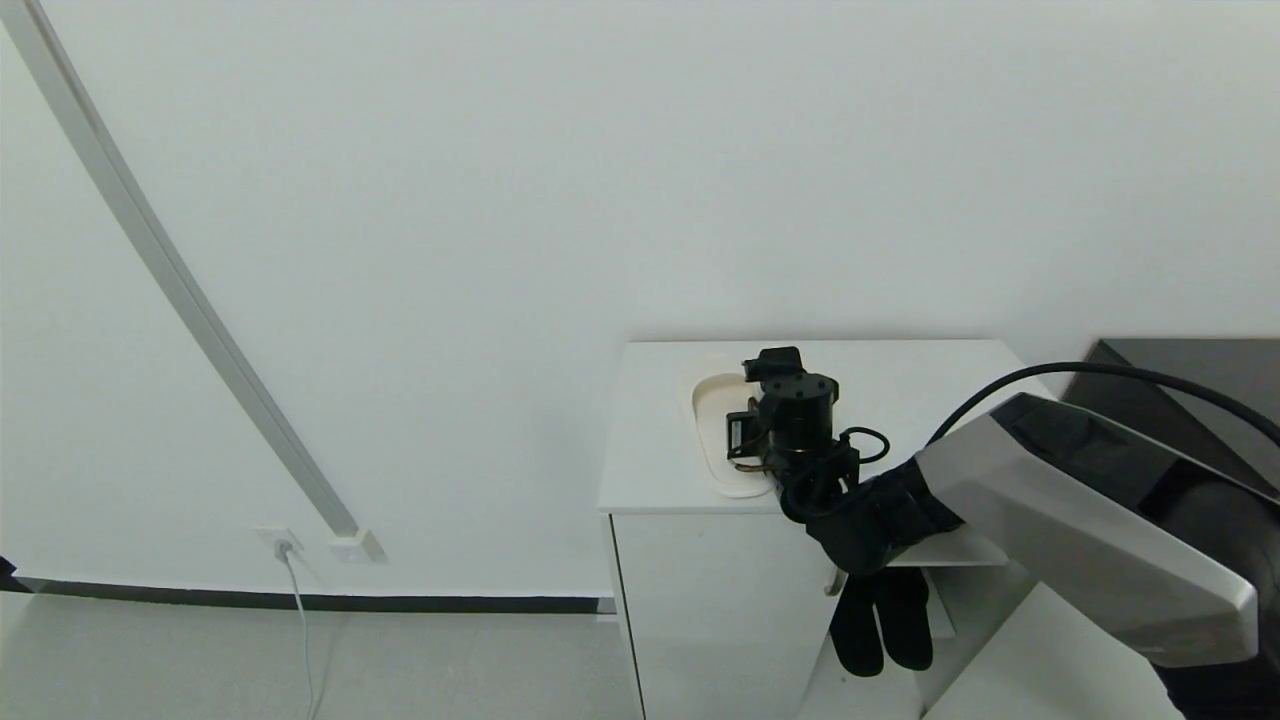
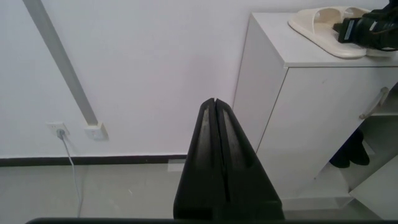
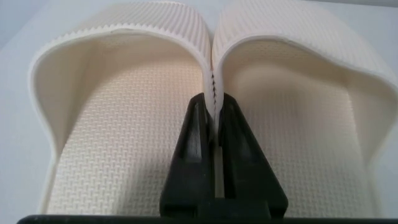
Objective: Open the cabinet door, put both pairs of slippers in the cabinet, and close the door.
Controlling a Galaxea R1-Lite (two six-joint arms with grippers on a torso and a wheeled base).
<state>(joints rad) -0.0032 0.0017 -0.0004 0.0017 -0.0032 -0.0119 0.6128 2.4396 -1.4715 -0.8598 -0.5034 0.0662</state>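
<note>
right gripper (image 3: 214, 102) on two cream slippers (image 3: 112, 130), two black slippers (image 1: 880, 625) in cabinet (image 1: 720, 600)

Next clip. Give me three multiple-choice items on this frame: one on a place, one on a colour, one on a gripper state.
1. Where are the cream slippers? A. on top of the cabinet B. on the floor C. on a chair
2. What colour is the second pair, inside the cabinet? A. red B. black C. cream
3. The left gripper is: A. open B. shut on a slipper C. shut, empty
Key: 1 A, they lie on its white top; 2 B, the pair shows black in the open compartment; 3 C, its fingers meet in open air.
</note>
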